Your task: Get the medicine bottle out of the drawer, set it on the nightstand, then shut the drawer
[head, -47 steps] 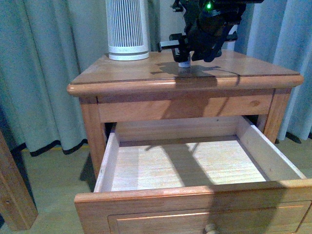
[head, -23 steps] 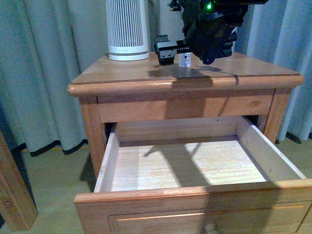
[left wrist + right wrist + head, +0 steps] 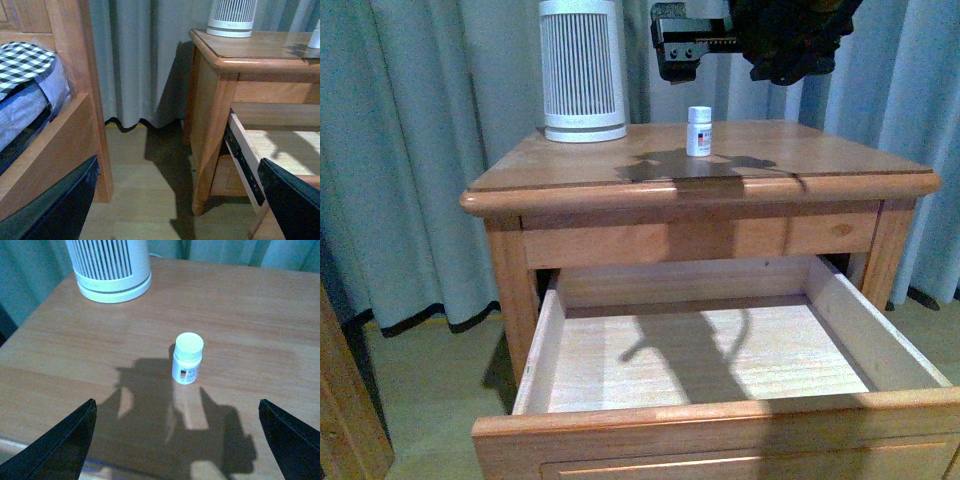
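Above the orange-brown wooden nightstand (image 3: 570,165) top, right end effector (image 3: 176,402) hangs wide open, empty, over the upright tiny white medicine bottle (image 3: 699,131), with the pulled-out pale-lined wooden drawer (image 3: 720,424) below and nearer.

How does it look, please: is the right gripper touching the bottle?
Apart. The right wrist view shows the bottle standing alone on the nightstand, bare wood between it and the open right gripper.

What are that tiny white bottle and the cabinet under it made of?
The tiny white cylindrical bottle looks like smooth, faintly glossy plastic with a printed label. The orange-brown bedside cabinet seems to be varnished wood: visible grain and a soft sheen on top. Its open drawer has a pale inside that looks unvarnished and matte; solid or plywood, I can't tell.
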`<move>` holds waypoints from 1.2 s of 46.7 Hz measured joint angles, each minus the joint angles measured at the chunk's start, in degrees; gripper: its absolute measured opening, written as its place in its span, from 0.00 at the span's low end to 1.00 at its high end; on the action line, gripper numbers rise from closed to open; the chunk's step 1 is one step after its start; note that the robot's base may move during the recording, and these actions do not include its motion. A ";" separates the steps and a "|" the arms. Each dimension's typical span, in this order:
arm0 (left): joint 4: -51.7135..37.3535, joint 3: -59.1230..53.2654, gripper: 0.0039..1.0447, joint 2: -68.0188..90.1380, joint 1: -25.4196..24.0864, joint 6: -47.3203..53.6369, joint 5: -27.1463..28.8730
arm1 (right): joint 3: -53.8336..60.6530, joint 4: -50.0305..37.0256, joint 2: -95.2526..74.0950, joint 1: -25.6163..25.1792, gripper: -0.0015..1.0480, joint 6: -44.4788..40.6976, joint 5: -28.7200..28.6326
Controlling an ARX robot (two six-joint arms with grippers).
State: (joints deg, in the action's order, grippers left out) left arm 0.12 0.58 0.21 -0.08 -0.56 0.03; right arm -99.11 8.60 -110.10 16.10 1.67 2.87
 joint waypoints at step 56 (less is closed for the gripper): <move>0.00 0.00 0.94 0.00 0.00 -0.02 0.00 | 74.18 -16.81 39.85 6.64 0.03 11.47 6.34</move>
State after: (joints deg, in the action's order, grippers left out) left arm 0.12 0.58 0.21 -0.08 -0.58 0.03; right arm -24.93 -8.21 -70.26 22.74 13.15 9.21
